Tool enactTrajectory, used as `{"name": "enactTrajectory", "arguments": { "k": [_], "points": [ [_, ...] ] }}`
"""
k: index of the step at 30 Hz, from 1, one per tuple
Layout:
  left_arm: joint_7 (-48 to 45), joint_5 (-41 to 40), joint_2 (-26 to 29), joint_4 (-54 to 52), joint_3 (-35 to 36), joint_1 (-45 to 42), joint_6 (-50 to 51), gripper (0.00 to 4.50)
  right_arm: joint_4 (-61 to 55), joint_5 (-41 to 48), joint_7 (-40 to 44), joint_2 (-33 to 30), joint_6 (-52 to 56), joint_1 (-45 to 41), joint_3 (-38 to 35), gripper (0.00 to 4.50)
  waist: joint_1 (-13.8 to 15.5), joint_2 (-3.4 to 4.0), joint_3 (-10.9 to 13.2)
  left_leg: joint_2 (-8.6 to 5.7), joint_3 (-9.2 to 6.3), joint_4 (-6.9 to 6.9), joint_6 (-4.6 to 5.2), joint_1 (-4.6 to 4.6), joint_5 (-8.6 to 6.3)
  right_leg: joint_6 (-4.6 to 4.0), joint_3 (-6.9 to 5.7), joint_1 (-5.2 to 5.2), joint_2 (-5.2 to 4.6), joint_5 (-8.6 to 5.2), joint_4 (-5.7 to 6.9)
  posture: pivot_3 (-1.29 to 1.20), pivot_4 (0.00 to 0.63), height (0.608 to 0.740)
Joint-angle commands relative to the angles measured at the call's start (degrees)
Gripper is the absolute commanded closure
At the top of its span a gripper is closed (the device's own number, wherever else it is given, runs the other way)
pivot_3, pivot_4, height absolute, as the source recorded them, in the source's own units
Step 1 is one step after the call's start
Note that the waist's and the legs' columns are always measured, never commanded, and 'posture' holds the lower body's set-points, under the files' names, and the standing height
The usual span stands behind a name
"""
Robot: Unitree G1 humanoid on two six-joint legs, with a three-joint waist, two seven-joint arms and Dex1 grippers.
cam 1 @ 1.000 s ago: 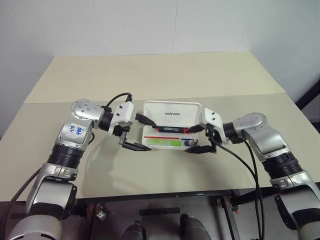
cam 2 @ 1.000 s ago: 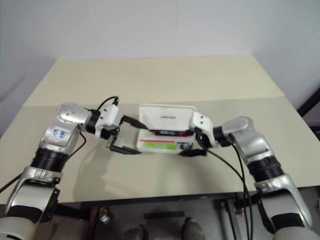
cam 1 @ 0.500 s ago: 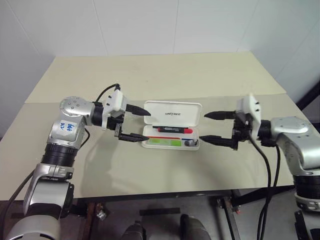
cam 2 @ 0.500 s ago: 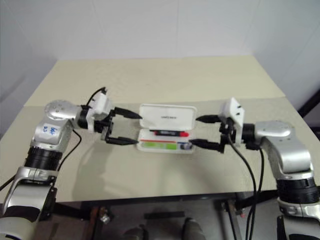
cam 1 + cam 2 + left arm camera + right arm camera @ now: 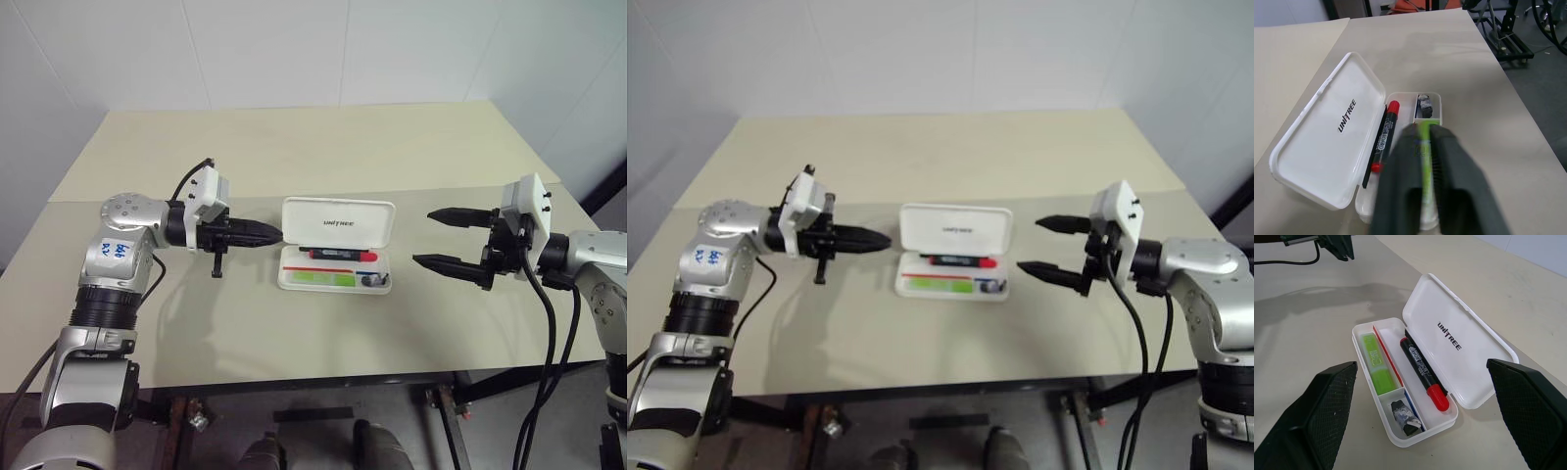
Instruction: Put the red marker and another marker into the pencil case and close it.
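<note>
- Pencil case [image 5: 337,245] lies open on the surface [image 5: 294,147], lid tipped back.
- Red marker [image 5: 1423,373] inside the case, next to the lid hinge.
- Green marker [image 5: 1376,368] inside the case, front compartment.
- Left gripper [image 5: 257,234] clenched, empty, just left of the case.
- Right gripper [image 5: 439,237] spread wide, empty, right of the case, apart from it.

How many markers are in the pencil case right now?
2. The red marker lies nearest the open lid; the light-green marker lies in its own compartment, both inside the pencil case.
</note>
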Motion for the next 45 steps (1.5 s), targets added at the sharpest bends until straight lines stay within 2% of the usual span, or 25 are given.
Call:
{"name": "enactTrajectory", "arguments": {
  "k": [1,7,13,25,30,38,42,45],
  "points": [
    [3.4,0.3,0.5,1.0,2.0,-0.5,-1.1,4.43,-1.2,0.9,-0.3,-1.3,-1.3,-1.3,-1.0,0.00,0.0,0.00,0.0,0.00,0.00,0.00,0.00,0.00,0.00,0.00,0.00,0.00,0.00,0.00,0.00,0.00,0.150,0.740],
    [14.7,2.5,-2.6,6.6,3.2,-3.0,-2.6,4.43,-0.4,0.3,-1.5,-1.1,-1.6,-1.5,-0.8,0.00,0.2,0.00,0.0,-0.01,0.00,0.00,0.00,0.00,0.00,0.00,0.00,0.00,0.00,0.00,0.00,0.00,0.150,0.740],
    [25.6,8.1,-6.4,14.6,1.4,-8.5,-4.4,4.43,-1.1,0.4,-2.7,-0.7,-1.5,-0.8,-0.4,0.00,1.1,-0.01,0.0,-0.02,0.01,-0.01,-0.01,0.00,0.00,0.00,0.00,0.00,0.00,0.00,-0.05,0.00,0.150,0.740],
    [36.4,17.0,-13.9,31.9,-2.6,-16.2,-10.0,4.43,-3.4,1.6,-5.5,-0.2,-0.3,0.3,-0.9,0.00,1.4,-0.01,0.0,-0.05,0.03,-0.03,-0.05,-0.02,0.03,0.02,-0.01,0.01,-0.01,0.01,-0.14,0.00,0.150,0.740],
    [31.0,16.2,-16.3,33.7,-2.8,-17.1,-13.3,4.43,-4.5,2.5,-6.9,-0.3,0.2,0.9,-1.3,0.00,1.5,-0.03,0.0,-0.05,0.04,-0.03,-0.14,-0.04,0.08,0.03,-0.01,0.01,-0.02,0.02,-0.13,0.00,0.150,0.740],
    [17.2,13.2,-15.5,29.4,-2.3,-14.2,-19.2,4.43,-6.2,3.6,-8.3,-0.6,0.8,2.9,-2.1,0.00,1.4,-0.03,0.0,-0.05,0.05,-0.04,-0.18,-0.05,0.10,0.03,-0.01,0.01,-0.02,0.02,-0.17,0.00,0.150,0.740],
    [9.3,13.8,-13.9,24.7,-5.0,-11.1,-22.4,4.43,-6.4,3.7,-9.0,-0.3,0.5,3.3,-1.7,0.00,1.3,-0.02,0.0,-0.03,0.06,-0.04,-0.18,-0.04,0.10,0.03,-0.01,0.00,-0.01,0.02,-0.15,0.00,0.150,0.740],
    [6.9,16.4,-12.8,21.6,-8.3,-8.2,-23.4,4.43,-6.4,3.9,-9.4,0.0,0.4,3.3,-1.4,0.00,1.4,-0.02,0.0,-0.03,0.06,-0.03,-0.18,-0.03,0.10,0.03,-0.01,0.02,-0.02,0.02,-0.14,0.00,0.150,0.740]
  ]
}}
